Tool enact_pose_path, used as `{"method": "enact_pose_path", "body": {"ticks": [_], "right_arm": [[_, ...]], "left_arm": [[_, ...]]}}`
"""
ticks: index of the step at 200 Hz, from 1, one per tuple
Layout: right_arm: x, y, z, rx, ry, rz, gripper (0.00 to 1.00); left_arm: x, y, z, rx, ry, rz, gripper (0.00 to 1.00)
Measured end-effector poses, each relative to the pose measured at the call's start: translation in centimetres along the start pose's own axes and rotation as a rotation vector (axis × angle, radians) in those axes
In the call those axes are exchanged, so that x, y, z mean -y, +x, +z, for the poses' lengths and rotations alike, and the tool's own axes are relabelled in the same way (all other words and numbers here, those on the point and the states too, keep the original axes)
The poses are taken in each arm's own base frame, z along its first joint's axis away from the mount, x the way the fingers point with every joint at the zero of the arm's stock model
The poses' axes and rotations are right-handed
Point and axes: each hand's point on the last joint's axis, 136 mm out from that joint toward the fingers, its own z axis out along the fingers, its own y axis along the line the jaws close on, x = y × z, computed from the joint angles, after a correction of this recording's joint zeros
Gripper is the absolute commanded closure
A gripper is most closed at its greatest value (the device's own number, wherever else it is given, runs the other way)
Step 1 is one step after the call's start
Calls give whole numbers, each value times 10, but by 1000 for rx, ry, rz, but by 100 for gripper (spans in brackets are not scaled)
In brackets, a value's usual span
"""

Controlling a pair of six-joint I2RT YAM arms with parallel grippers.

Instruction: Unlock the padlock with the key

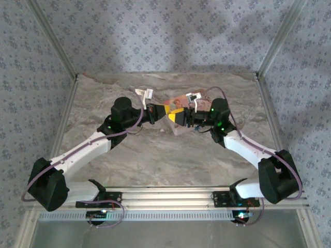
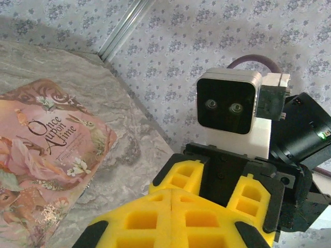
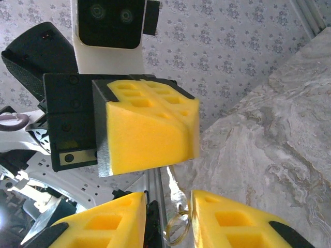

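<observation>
White-and-black robot arms: two, I count, the left arm (image 1: 77,155) and the right arm (image 1: 245,147)
Grippers with yellow foam pads: two, the left gripper (image 2: 170,206) and the right gripper (image 3: 168,206)
Black-faced wrist cameras: two (image 2: 227,106) (image 3: 108,20)
Flat pink picture-printed box (image 2: 46,155): one
Thin metal ring (image 3: 171,230): one
Marble-patterned table (image 1: 155,160): one

Box (image 2: 46,155) flat on table (image 1: 155,160), near far edge, about midway between left and right edges. Both arms reach in from near edge. Left gripper (image 2: 170,206) and right gripper (image 3: 168,202) meet above box, tip to tip, left one on left. Small ring (image 3: 178,230) in gap between right gripper's fingers. Near half of table behind grippers bare.
</observation>
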Motion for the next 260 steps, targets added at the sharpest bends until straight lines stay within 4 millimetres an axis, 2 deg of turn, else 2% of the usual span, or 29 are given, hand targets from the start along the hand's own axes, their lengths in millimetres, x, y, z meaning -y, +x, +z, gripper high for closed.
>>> {"method": "enact_pose_path", "body": {"ticks": [68, 107, 134, 154, 161, 169, 179, 187, 215, 241, 260], "right_arm": [[4, 5, 0, -15, 14, 30, 76], [6, 7, -1, -21, 22, 39, 86], [9, 7, -3, -19, 41, 49, 100], [10, 6, -5, -16, 54, 46, 100], [9, 6, -6, -16, 60, 46, 100], [9, 7, -7, -17, 67, 45, 100], [10, 7, -9, -18, 82, 44, 100], [12, 6, -13, -12, 103, 41, 100], [26, 2, -34, 22, 225, 34, 100], [51, -1, -63, 64, 397, 49, 100], [78, 3, -90, 93, 565, 89, 100]], "left_arm": [[-5, 1, 1, -1, -20, -7, 100], [-6, 1, 1, 0, -23, -8, 100], [-6, 1, 1, 0, -23, -8, 100], [-6, 2, 1, -3, -24, -9, 100], [-6, 2, 1, -5, -22, -9, 93], [-5, 3, 1, -9, -19, -9, 79], [-6, 5, 1, -15, -22, -2, 56], [-8, 6, 1, -20, -33, -3, 47], [-17, 4, 3, -42, -91, 2, 34], [-25, 5, 5, -52, -136, 16, 31], [-37, 17, 16, -90, -165, 4, 30]]}}
